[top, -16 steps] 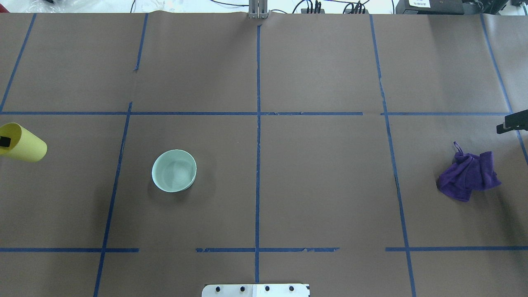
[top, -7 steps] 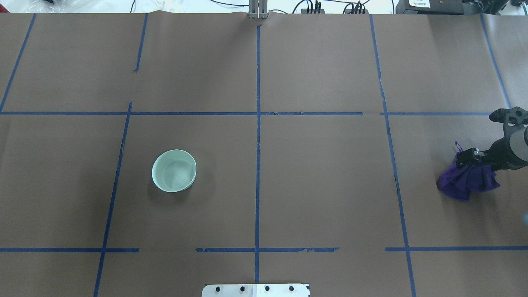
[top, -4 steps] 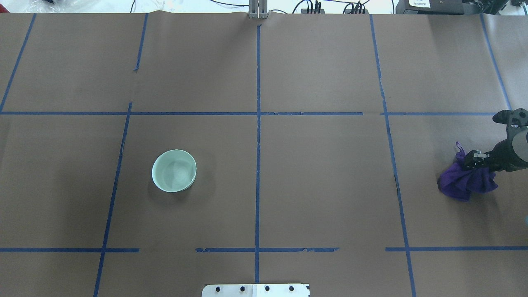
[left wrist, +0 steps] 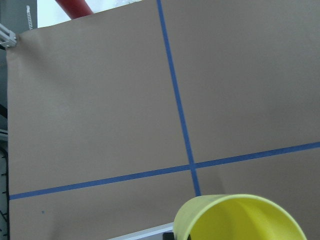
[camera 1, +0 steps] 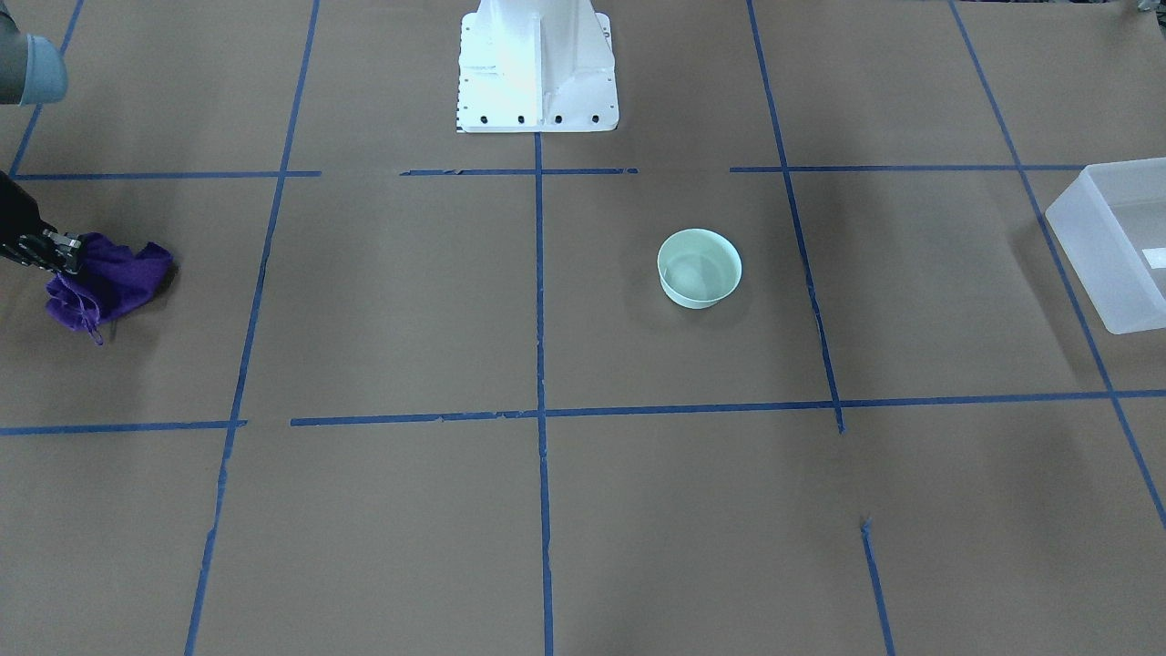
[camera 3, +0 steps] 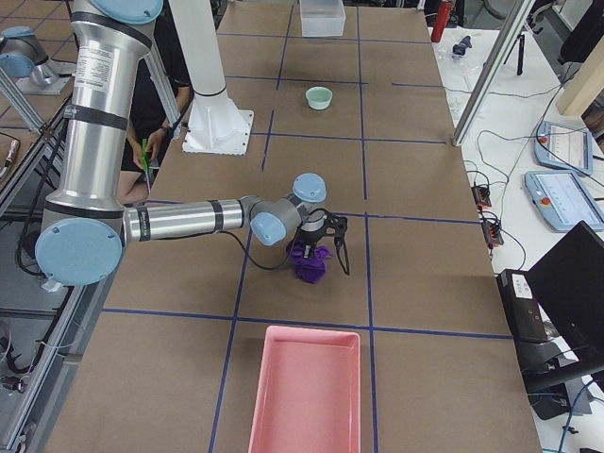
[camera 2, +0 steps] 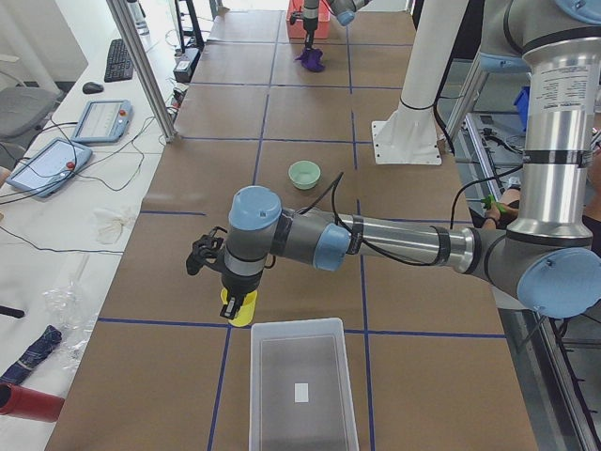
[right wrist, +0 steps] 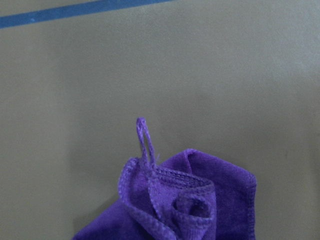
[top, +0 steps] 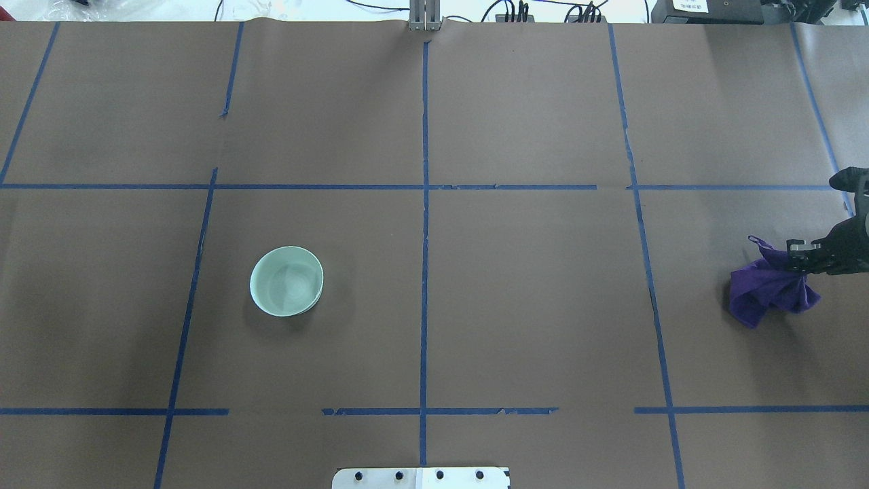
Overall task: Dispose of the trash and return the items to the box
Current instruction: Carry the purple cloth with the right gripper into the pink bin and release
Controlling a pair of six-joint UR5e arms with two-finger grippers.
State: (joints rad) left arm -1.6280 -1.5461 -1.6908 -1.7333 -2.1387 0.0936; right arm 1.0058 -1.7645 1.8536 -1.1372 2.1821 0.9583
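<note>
My left gripper [camera 2: 234,299] is shut on the yellow cup [camera 2: 240,311] and holds it above the table, close to the frosted-white box [camera 2: 300,385]. The cup's rim fills the bottom of the left wrist view [left wrist: 240,217]. The box also shows in the front-facing view [camera 1: 1107,246]. The mint-green bowl [top: 286,280] stands upright on the table's left half. My right gripper [top: 796,250] is shut on a crumpled purple cloth [top: 770,292] at the far right. The cloth still lies on the table.
A pink tray [camera 3: 304,387] lies on the table past the cloth, at the right end. The white robot base [camera 1: 537,64] stands at the table's near-middle edge. Blue tape lines cross the brown paper. Operator tablets and cables lie beyond the far edge.
The left gripper with the yellow cup has left the overhead view to the left. The right gripper came in and closed on the purple cloth.
</note>
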